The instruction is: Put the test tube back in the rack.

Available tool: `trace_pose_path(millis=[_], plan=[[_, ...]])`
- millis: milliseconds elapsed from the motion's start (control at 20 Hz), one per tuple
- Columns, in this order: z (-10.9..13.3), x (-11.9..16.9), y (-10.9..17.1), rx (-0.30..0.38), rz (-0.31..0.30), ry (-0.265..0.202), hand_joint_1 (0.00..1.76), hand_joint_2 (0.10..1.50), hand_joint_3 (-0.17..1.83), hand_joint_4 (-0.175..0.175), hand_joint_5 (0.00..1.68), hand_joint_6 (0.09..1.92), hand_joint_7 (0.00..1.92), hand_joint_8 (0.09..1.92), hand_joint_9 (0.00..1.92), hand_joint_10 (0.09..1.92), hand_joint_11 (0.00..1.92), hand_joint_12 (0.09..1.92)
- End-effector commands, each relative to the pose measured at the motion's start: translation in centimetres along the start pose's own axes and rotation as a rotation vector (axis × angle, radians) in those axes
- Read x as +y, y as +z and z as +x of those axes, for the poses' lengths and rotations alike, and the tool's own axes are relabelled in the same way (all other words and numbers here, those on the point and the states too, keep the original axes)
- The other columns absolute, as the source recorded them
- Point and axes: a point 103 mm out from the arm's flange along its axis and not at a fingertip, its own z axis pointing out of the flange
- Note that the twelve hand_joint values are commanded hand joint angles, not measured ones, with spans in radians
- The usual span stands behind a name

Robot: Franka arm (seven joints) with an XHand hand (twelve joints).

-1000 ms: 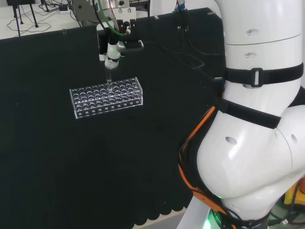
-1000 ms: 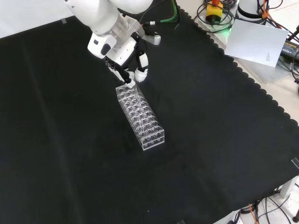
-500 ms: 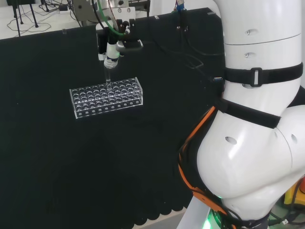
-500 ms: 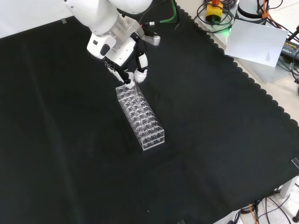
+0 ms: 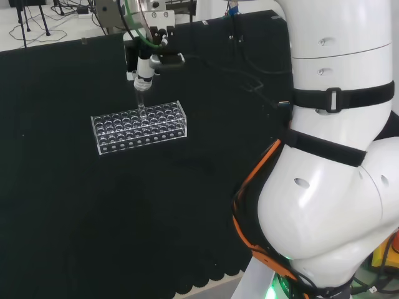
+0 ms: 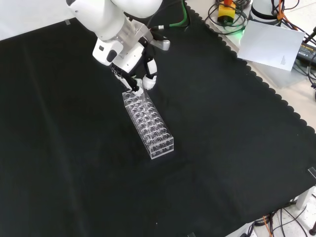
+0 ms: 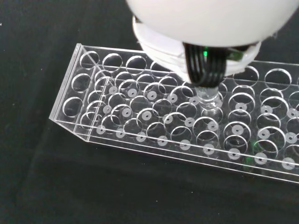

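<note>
Hand (image 5: 144,65) pinching test tube (image 5: 141,103) upright, its tip just above the rack (image 5: 138,126) (clear plastic) — black cloth (image 5: 93,212) beneath

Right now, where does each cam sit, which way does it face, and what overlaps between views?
Head view: behind and above the arm's base, looking over the white links at the rack and hand.
Front view: in front of the arm, looking down on the black cloth; arm and hand enter from the top.
Wrist view: at the wrist, looking past the palm at the rack and test tube.
Shared: all three show the rack.
</note>
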Motion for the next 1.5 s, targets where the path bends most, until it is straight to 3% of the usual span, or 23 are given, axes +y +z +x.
trace_pose_path(millis=[50, 450, 1000, 1500], plan=[[0.0, 0.0, 0.4, 0.009, 0.002, -0.009, 1.45, 0.53, 0.76, -0.175, 1.49, 0.09, 1.47, 0.62, 1.45, 0.41, 1.37, 1.08], [0.0, 0.1, 0.7, 0.014, 0.011, -0.011, 1.45, 0.53, 0.76, -0.175, 1.49, 0.09, 1.47, 0.62, 1.45, 0.41, 1.37, 1.08], [-0.9, 1.7, 3.2, 0.006, 0.053, 0.033, 1.45, 0.53, 0.76, -0.175, 1.49, 0.09, 1.47, 0.62, 1.45, 0.41, 1.37, 1.08], [-1.6, 1.7, 3.2, 0.008, 0.071, 0.045, 1.45, 0.53, 0.76, -0.175, 1.49, 0.09, 1.47, 0.62, 1.45, 0.41, 1.37, 1.08]])
